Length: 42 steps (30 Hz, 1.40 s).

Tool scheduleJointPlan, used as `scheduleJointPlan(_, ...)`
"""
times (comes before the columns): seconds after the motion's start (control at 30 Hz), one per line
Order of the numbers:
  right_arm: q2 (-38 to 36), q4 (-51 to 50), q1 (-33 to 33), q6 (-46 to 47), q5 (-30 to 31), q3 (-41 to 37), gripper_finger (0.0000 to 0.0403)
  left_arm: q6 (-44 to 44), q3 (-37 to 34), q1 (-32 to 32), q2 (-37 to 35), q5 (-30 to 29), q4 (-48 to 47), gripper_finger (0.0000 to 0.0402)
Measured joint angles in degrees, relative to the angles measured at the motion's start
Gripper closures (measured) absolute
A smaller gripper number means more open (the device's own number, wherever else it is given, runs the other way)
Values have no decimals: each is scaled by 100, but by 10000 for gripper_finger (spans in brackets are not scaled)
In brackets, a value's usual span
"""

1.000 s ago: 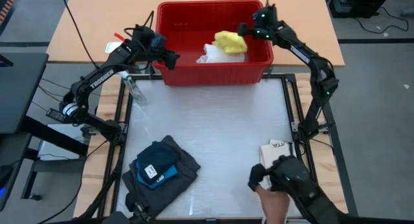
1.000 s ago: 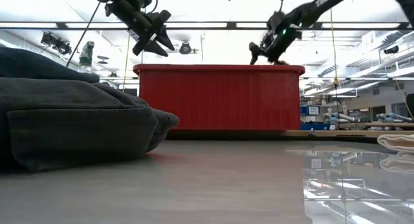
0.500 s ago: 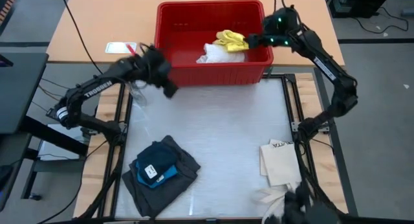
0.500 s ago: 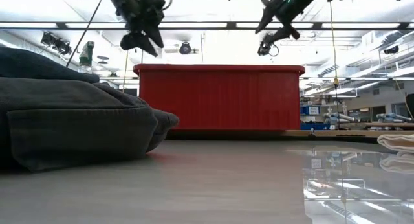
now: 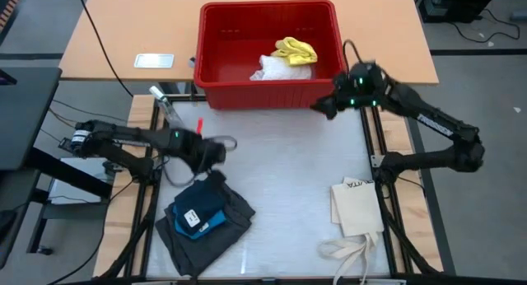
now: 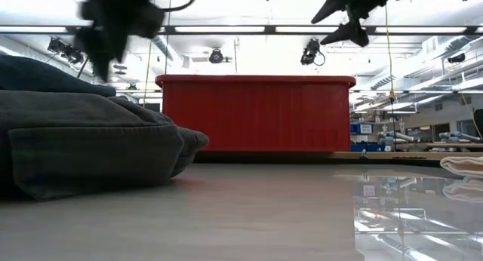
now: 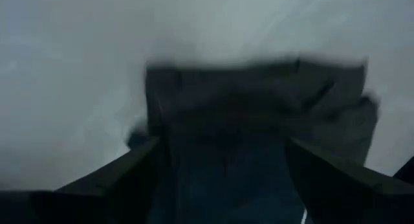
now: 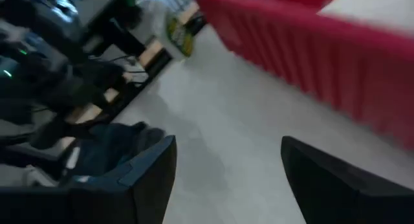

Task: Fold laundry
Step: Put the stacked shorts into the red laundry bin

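We are seeing the left gripper [image 5: 216, 149] hanging over the table [image 5: 280, 165] near its left edge, just above the folded pile of dark grey cargo shorts [image 5: 235, 215]; its two fingers [image 7: 113, 179] are standing well apart with nothing between them, and in the left wrist view the shorts [image 7: 259, 120] are filling the space ahead of them. That pile is lying near the table's front left corner, and a bright blue cloth piece [image 5: 207, 223] and a navy piece [image 5: 198, 198] are sitting folded on top of it, with a small white tag showing. We are seeing the right gripper [image 5: 323, 106] hovering over the table's back edge, just in front of the red bin [image 5: 216, 87], near the bin's right front corner; its fingers [image 8: 149, 169] are spread too, and they are holding nothing. Inside the bin, a yellow cloth piece [image 5: 296, 50] is lying against a white cloth piece [image 5: 270, 68], toward its right half. A flat cream tote bag [image 5: 356, 207] is lying near the table's front right corner, its long straps trailing toward the front edge. In the low view, the shorts [image 6: 83, 144] are bulking up on the left, and the bin [image 6: 256, 114] is standing behind them.
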Motion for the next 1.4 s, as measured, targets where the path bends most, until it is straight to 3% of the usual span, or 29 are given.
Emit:
scheduleJointPlan(0.13,-417,722,599,564,91,-920,124,-781,-440,-761,0,436,158,53)
scheduleJointPlan(0.3,-590,1614,1401,1377,96,-1851,124,-1492,-591,-1479,2,797,217,50)
scheduleJointPlan(0.5,-443,2893,2374,2178,107,-2783,124,-1936,-580,-1812,2,1412,381,50)
scheduleJointPlan(0.67,-112,4707,2985,2575,109,-3614,124,-2053,-580,-2009,-7,2178,613,50)
scheduleJointPlan(0.8,307,6394,3175,2542,236,-4075,123,-2111,-739,-2298,-9,2199,1235,50)
scheduleJointPlan(1.1,1919,6806,3103,3218,106,-4125,126,-2922,-2188,-2645,238,1774,3089,50)
scheduleJointPlan(1.3,2667,7821,3245,3707,24,-4118,126,-2635,-2504,-2289,578,1603,3852,57)
scheduleJointPlan(1.4,2774,7976,3242,3898,-70,-4118,126,-2222,-2492,-1843,746,1210,4405,68)
